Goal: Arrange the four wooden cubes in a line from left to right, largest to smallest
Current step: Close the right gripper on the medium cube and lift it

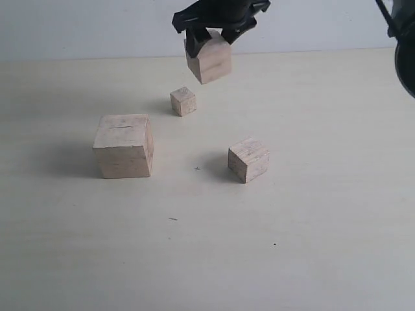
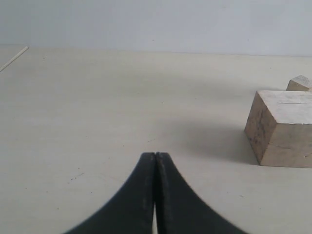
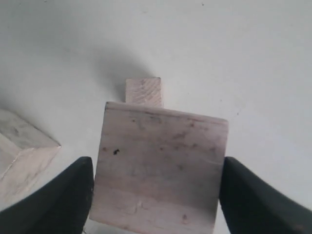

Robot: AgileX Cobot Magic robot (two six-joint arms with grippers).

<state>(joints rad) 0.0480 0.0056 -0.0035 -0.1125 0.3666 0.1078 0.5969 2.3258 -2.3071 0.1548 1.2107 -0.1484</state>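
The right gripper (image 1: 213,34) grasps the second-largest cube (image 1: 209,61) above the desk (image 1: 324,214); the largest cube (image 1: 124,146) (slit on top), smallest cube (image 1: 183,102) and third cube (image 1: 249,159) rest below, apart. The left gripper (image 2: 155,168) is clenched, empty

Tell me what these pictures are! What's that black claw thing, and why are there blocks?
It's a robot with two arms that end in black grippers. One picture looks at the whole pale table. The other two come from cameras on the robot's wrists. The right gripper pinches the second-biggest pale wooden cube. On the table sit the biggest wooden cube, a medium wooden cube and the smallest wooden cube. The left gripper is shut and holds nothing.
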